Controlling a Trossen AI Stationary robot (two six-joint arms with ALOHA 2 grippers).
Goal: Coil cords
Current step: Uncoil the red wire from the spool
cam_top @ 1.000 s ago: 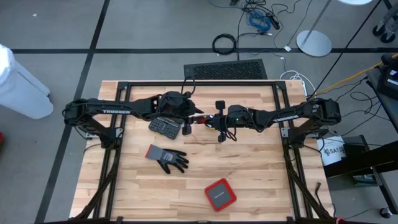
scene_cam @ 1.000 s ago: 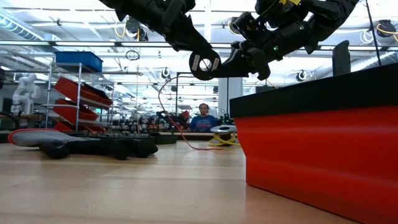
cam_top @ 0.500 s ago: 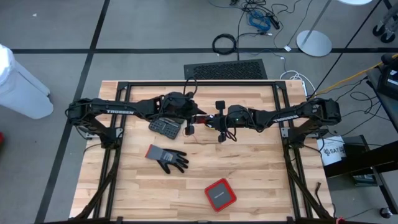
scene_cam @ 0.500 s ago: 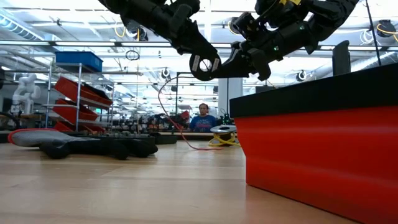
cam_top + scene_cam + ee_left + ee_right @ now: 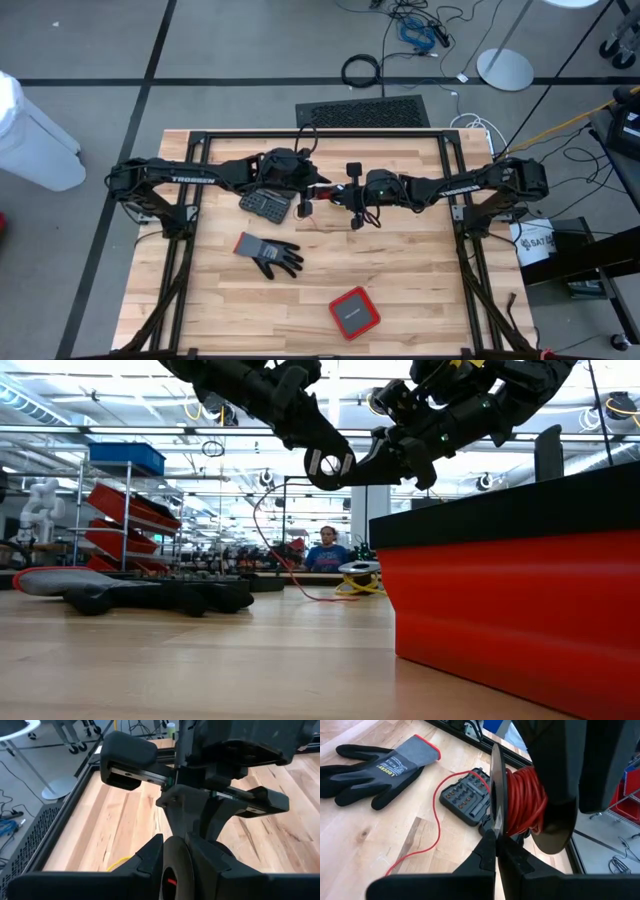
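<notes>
1. Containers
- One open bit case point(image 5: 465, 797) lies on the tabletop point(image 5: 400, 270), just below the two claws. Rows of small bits are seated in it; their number cannot be told.
- One red box point(image 5: 354, 312) stands near the front edge. Its lid is closed, so its contents are not visible.

2. Task items
- Two cords are present, one red and one yellow.
- The red cord point(image 5: 522, 800) is wound in many turns on one black spool point(image 5: 496, 785), which is held in the air above the middle of the tabletop. One loose strand hangs from the spool, curves past the bit case and lies on the wood.
- The yellow cord point(image 5: 360, 572) lies in a small loose coil on the tabletop, farther back and apart from both claws.

3. Claws
- The left claw point(image 5: 172, 865) is set across the spool, with one finger on each side of the disc; it is not yet clamped on it.
- The right claw point(image 5: 495, 845) is pinched together on the thin rim of the spool's other disc.
- The two claws are met tip to tip at the spool.

4. Other items
- One grey-and-black glove point(image 5: 380, 765) is laid flat on the tabletop, in front of the bit case and well apart from the red box.
- One person point(image 5: 327, 550) is seen in the room behind the tabletop.
</notes>
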